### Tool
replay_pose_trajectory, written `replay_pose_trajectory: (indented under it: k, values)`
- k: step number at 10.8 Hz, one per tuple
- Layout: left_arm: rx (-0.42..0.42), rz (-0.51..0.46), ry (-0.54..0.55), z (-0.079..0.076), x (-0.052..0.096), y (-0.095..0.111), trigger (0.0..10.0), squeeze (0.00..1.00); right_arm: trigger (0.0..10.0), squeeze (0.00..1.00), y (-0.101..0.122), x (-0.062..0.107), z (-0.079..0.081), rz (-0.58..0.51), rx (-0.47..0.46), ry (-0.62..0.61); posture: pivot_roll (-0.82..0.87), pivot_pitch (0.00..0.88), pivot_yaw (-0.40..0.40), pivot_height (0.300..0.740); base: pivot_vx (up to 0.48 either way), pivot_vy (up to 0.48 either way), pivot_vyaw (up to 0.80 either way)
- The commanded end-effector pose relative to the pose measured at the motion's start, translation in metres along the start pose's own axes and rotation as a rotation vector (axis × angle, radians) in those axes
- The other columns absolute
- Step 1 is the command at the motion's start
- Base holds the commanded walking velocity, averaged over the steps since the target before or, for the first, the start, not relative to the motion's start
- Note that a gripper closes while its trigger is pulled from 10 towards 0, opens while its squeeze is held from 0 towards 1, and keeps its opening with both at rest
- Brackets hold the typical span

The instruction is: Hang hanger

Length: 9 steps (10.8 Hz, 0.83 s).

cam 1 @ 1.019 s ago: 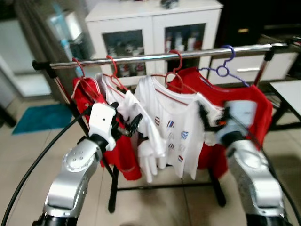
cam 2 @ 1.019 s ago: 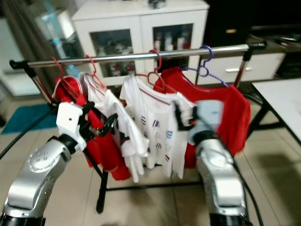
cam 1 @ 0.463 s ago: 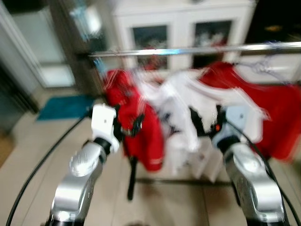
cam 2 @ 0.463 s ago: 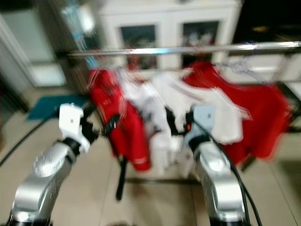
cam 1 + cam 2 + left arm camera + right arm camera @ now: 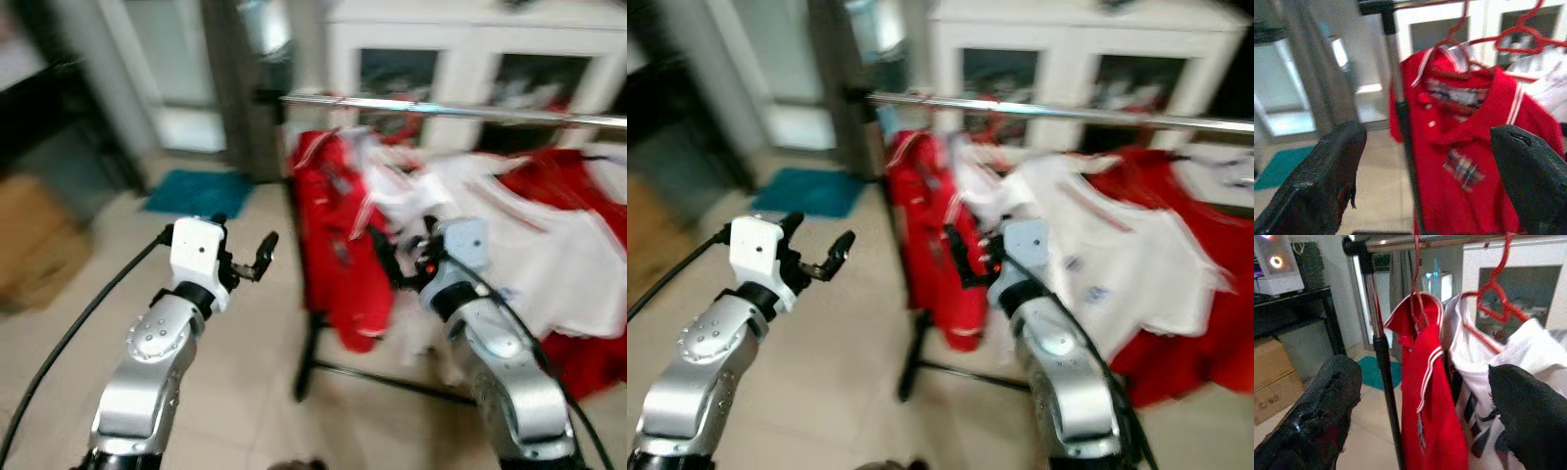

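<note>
1. The left gripper (image 5: pixel 245 262) is hovering over the floor, left of the rack, with its fingers spread and nothing between them.
2. The right gripper (image 5: pixel 965 257) is hanging just in front of the red polo shirt (image 5: pixel 338 250); the wrist view is showing its fingers wide apart and empty.
3. Neither gripper is carrying a hanger, so the robot appears to be either between hangers or finished; which one cannot be told from these views.
4. The red hangers (image 5: pixel 1498 289) are sitting hooked over the chrome rail (image 5: pixel 441 110), each carrying a garment: the red polo shirt nearest the rack's left end, then a white shirt (image 5: pixel 1097 250), then a second white shirt (image 5: pixel 578 186).
5. The rack's black upright post (image 5: pixel 1383 382) is standing on a beige tiled floor (image 5: pixel 235 392).
6. A cardboard box (image 5: pixel 34 245) and a teal mat (image 5: pixel 196 193) are lying on the floor to the left.
7. A white glass-door cabinet (image 5: pixel 1068 69) is standing behind the rack; the head views are blurring.
</note>
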<state>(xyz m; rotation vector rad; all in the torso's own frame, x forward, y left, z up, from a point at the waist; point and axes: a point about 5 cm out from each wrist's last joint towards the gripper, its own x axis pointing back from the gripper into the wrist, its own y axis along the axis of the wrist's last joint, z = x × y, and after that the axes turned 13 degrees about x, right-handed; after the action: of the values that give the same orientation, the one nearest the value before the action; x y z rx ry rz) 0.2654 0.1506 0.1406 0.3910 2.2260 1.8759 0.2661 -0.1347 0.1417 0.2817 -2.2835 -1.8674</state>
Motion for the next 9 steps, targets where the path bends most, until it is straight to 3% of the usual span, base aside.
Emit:
replay_pose_trajectory:
  k: [1,2,6,7,8,9]
  values:
    - [-0.014,0.001,-0.001,0.001,0.002,0.003,10.0,0.0,10.0,1.0,0.003,-0.001,-0.003,-0.015,0.009,-0.024,-0.04,0.03,0.093,0.74,0.259,0.0,0.8]
    - [-0.021,0.004,-0.012,-0.001,0.001,0.004,10.0,0.0,10.0,1.0,0.004,-0.002,-0.005,-0.015,0.033,-0.036,-0.04,0.038,0.091,0.74,0.259,0.0,0.8]
    - [-0.03,0.006,0.002,0.002,0.005,0.004,10.0,0.0,10.0,1.0,0.01,-0.009,-0.001,-0.029,0.05,-0.033,-0.01,0.046,0.08,0.74,0.289,0.0,0.0]
    - [-0.031,0.017,0.0,0.002,0.007,0.004,10.0,0.0,10.0,0.89,0.012,-0.011,-0.001,-0.035,0.054,-0.044,-0.01,0.054,0.074,0.74,0.3,0.0,0.0]
    - [-0.028,0.02,-0.003,0.002,0.008,0.004,10.0,0.0,10.0,0.39,0.014,-0.013,-0.001,-0.039,0.049,-0.054,-0.01,0.054,0.074,0.74,0.307,0.0,0.0]
    - [-0.026,0.024,-0.003,0.002,0.01,0.003,10.0,0.0,10.0,0.0,0.018,-0.015,-0.003,-0.051,0.048,-0.06,-0.01,0.063,0.074,0.74,0.33,0.0,0.0]
